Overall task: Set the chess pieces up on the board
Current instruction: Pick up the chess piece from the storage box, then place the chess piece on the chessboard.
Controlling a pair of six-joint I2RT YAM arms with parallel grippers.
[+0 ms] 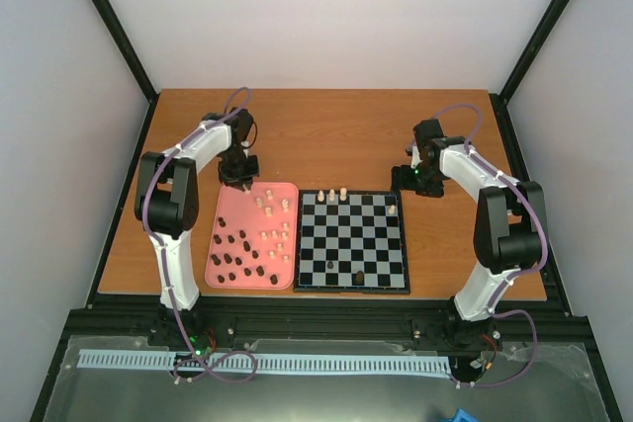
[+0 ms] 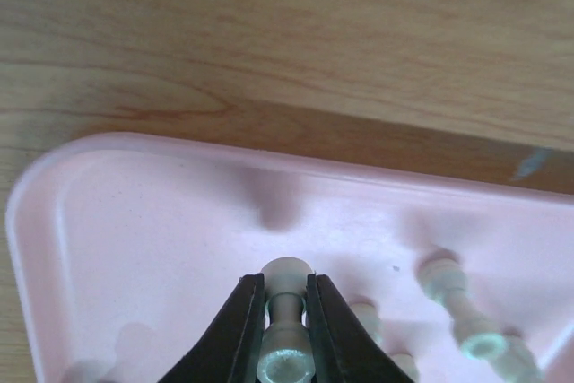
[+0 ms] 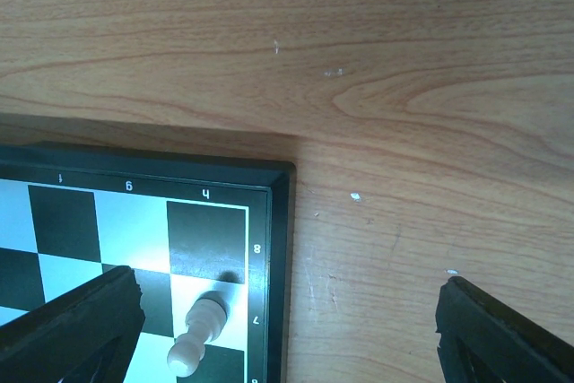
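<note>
1. Top view: the board (image 1: 353,244) lay on the table (image 1: 326,135), just right of the pink tray (image 1: 229,207). Three cream pieces (image 1: 332,194) stood along its far edge, a fourth was near its far right corner, and two dark pieces (image 1: 330,264) stood toward its near edge. The other pieces lay in the tray, dark ones mostly left and cream ones right. The left gripper (image 1: 240,181) hung over the tray's far edge. The right gripper (image 1: 415,183) hung over the table just beyond the board's far right corner.
2. Left wrist view: the left gripper (image 2: 286,289) had its fingers (image 2: 240,329) narrowed onto a cream piece (image 2: 286,325), clamped at its waist above the tray (image 2: 134,221). More cream pieces (image 2: 462,307) lay to one side.
3. Right wrist view: the right gripper (image 3: 289,289) had its fingers (image 3: 81,320) spread wide and held nothing. Between them lay the board's corner (image 3: 278,221), with one cream piece (image 3: 199,338) beside the border.
</note>
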